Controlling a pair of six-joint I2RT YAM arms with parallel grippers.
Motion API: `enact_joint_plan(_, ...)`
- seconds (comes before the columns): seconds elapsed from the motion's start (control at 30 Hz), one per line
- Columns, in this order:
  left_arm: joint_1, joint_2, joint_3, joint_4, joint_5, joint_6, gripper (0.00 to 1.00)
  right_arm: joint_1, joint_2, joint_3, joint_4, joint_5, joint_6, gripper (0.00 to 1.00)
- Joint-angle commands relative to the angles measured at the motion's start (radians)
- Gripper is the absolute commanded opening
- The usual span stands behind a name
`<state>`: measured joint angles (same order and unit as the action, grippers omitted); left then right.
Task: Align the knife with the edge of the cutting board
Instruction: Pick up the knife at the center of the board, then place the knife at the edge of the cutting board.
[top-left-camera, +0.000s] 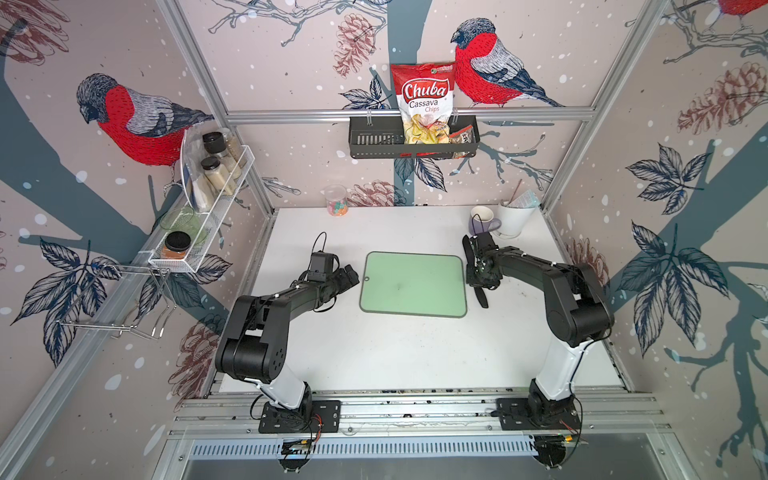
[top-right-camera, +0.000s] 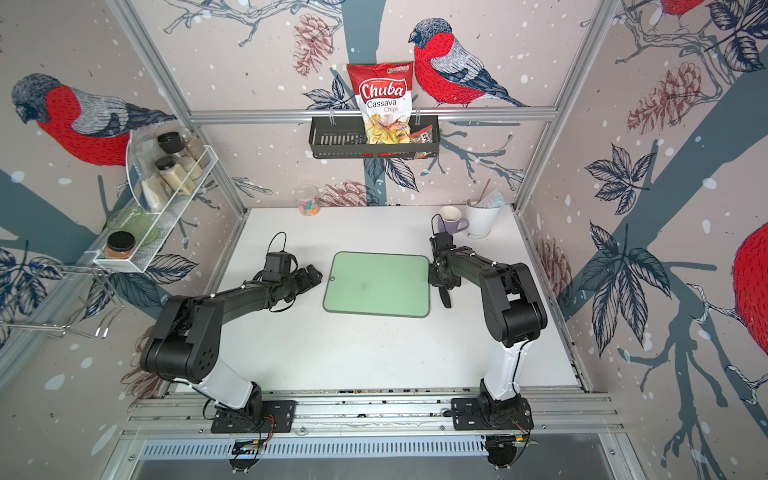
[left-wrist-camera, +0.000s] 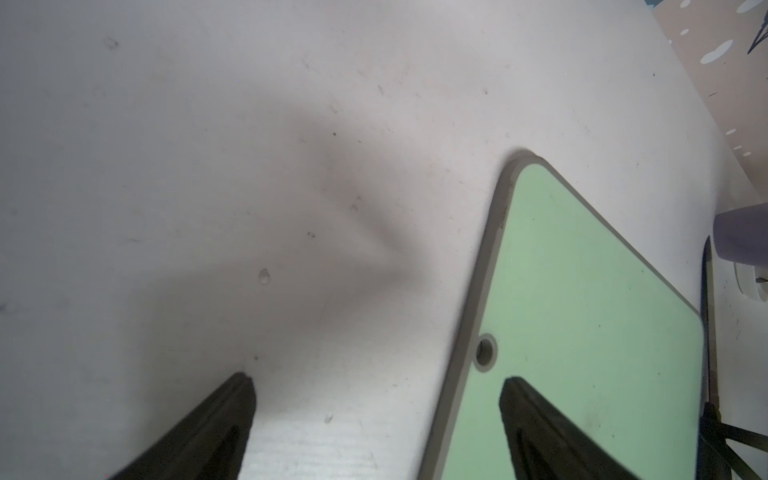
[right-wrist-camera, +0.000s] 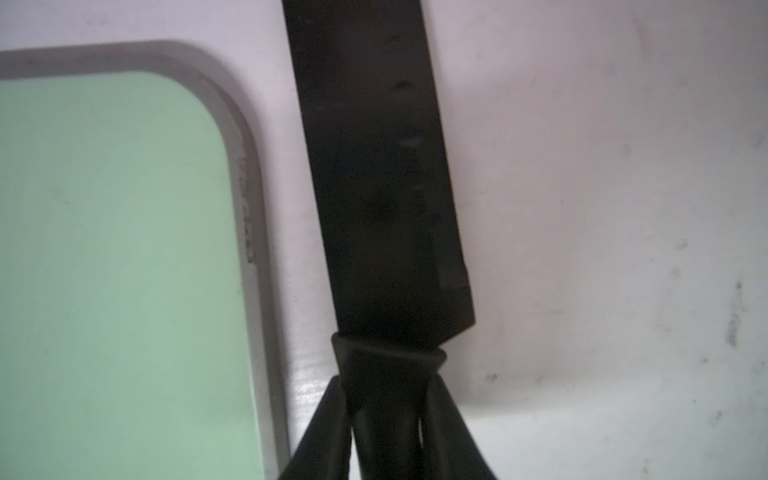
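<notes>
The pale-green cutting board (top-left-camera: 413, 284) (top-right-camera: 376, 284) lies flat mid-table, its small hole toward the left arm. The black knife (right-wrist-camera: 374, 166) runs along the board's right short edge, a narrow strip of table between them and at a slight angle to the edge. My right gripper (right-wrist-camera: 388, 386) is shut on the knife's handle just behind the blade; in a top view the handle's end (top-left-camera: 481, 297) sticks out from under the gripper (top-left-camera: 478, 270). My left gripper (left-wrist-camera: 376, 378) (top-left-camera: 351, 274) stands open over the board's (left-wrist-camera: 582, 291) left edge by the hole, holding nothing.
A purple mug (top-left-camera: 482, 220) and a white pot (top-left-camera: 513, 216) stand behind the right gripper. A clear jar of sweets (top-left-camera: 336, 201) sits at the back wall. A black basket (top-left-camera: 374, 139) with a chips bag hangs above; a white wire rack (top-left-camera: 208, 216) hangs left.
</notes>
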<state>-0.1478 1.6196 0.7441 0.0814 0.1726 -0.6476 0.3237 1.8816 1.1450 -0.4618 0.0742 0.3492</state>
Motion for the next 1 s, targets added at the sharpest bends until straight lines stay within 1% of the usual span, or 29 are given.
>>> enact_joint_plan(0.0, -0.003, 0.004, -0.003, -0.075, -0.017, 0.000, 0.95, -0.023, -0.009, -0.058, -0.062, -0.039, 0.057, 0.00)
enact_joint_plan(0.13, -0.003, -0.009, -0.005, -0.081, -0.031, 0.002, 0.94, -0.017, -0.073, -0.088, -0.037, -0.030, 0.079, 0.00)
enact_joint_plan(0.3, -0.003, -0.025, -0.012, -0.097, -0.031, -0.006, 0.94, 0.066, -0.195, -0.094, -0.087, 0.033, 0.103, 0.00)
enact_joint_plan(0.37, -0.004, -0.031, -0.017, -0.100, -0.029, -0.014, 0.94, 0.092, -0.252, -0.119, -0.093, 0.032, 0.120, 0.00)
enact_joint_plan(0.53, -0.010, -0.033, -0.020, -0.120, -0.026, -0.021, 0.94, 0.172, -0.375, -0.199, -0.085, 0.048, 0.196, 0.00)
enact_joint_plan(0.67, -0.012, -0.044, -0.013, -0.143, -0.033, -0.022, 0.95, 0.257, -0.442, -0.256, -0.055, 0.061, 0.293, 0.00)
enact_joint_plan(0.77, -0.015, -0.063, -0.016, -0.154, -0.035, -0.025, 0.94, 0.353, -0.443, -0.266, -0.054, 0.125, 0.360, 0.00)
enact_joint_plan(0.97, -0.016, -0.084, -0.020, -0.168, -0.048, -0.019, 0.94, 0.436, -0.373, -0.271, -0.029, 0.159, 0.455, 0.00)
